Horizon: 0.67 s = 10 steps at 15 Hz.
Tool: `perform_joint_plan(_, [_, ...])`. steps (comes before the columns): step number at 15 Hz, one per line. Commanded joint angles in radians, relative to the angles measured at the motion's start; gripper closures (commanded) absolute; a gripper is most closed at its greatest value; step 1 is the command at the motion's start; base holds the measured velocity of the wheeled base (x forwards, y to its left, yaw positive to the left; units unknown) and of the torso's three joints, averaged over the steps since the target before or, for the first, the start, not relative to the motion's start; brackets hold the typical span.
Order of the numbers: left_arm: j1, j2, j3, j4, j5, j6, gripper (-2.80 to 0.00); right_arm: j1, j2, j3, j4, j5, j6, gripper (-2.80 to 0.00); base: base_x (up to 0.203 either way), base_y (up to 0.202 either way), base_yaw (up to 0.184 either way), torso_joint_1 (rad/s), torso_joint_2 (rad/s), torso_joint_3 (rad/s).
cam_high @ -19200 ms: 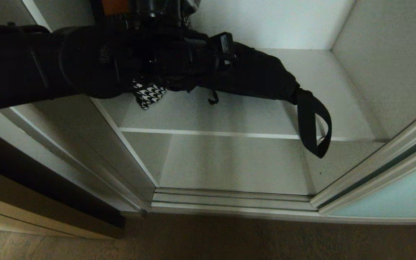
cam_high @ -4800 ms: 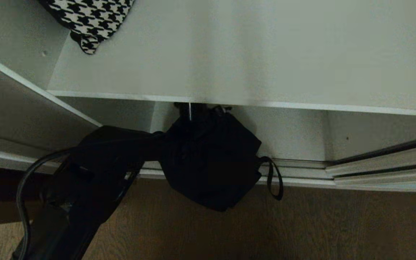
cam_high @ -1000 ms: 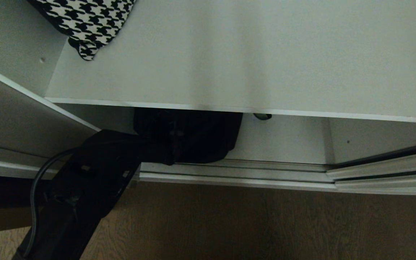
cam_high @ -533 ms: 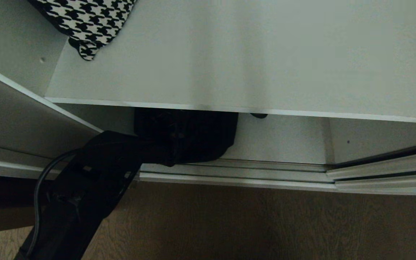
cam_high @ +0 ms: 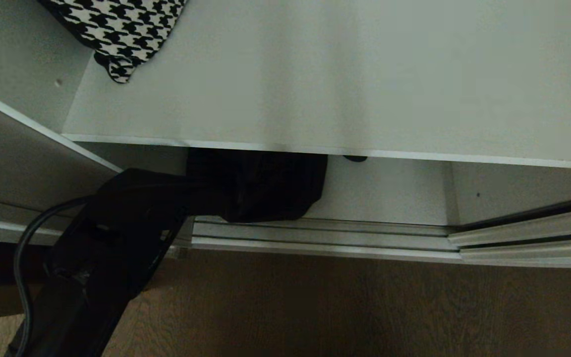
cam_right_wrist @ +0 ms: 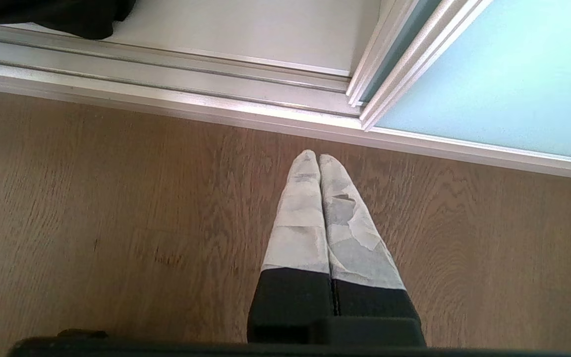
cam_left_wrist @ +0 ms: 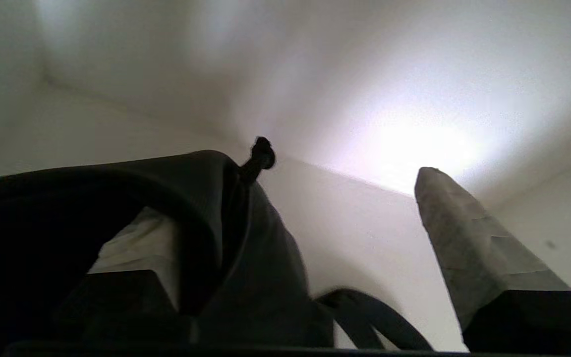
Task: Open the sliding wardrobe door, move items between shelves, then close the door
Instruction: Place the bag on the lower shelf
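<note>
Left wrist view: left gripper (cam_left_wrist: 285, 233) standing with fingers spread, grasping nothing, black bag (cam_high: 265, 186) lying on the bottom shelf (cam_high: 384, 193) beside one finger. Advising a straight, level withdrawal, keeping clear of the strap (cam_left_wrist: 365, 317). Right gripper (cam_right_wrist: 319, 163) hanging clenched, empty.

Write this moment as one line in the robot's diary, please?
step: bag placed | black bag: on bottom shelf | left claw: open beside it | right claw: shut above floor | sliding door: open
</note>
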Motion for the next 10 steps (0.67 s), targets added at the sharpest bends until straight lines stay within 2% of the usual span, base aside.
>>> perform_joint_plan(1, [-0.001, -0.060, 0.000, 0.079, -0.001, -0.050, -2.80, 0.001, 0.000, 0.000, 0.000, 0.000, 0.000, 0.00, 0.000, 0.000, 0.000, 0.000, 0.00, 0.000])
perform_joint_plan(3, [-0.001, -0.089, -0.001, 0.126, -0.014, -0.061, -2.80, 0.001, 0.000, 0.000, 0.000, 0.000, 0.000, 0.00, 0.000, 0.000, 0.000, 0.000, 0.00, 0.000])
perform_joint_plan(4, [-0.002, -0.092, -0.001, 0.167, -0.040, -0.063, -2.80, 0.001, 0.000, 0.000, 0.000, 0.000, 0.000, 0.00, 0.000, 0.000, 0.000, 0.000, 0.00, 0.000])
perform_joint_plan(7, [-0.013, -0.128, -0.001, 0.248, -0.068, -0.127, -2.80, 0.001, 0.000, 0.000, 0.000, 0.000, 0.000, 0.00, 0.000, 0.000, 0.000, 0.000, 0.00, 0.000])
perform_joint_plan(10, [-0.012, -0.119, -0.001, 0.309, -0.140, -0.129, -2.80, 0.001, 0.000, 0.000, 0.000, 0.000, 0.000, 0.00, 0.000, 0.000, 0.000, 0.000, 0.00, 0.000])
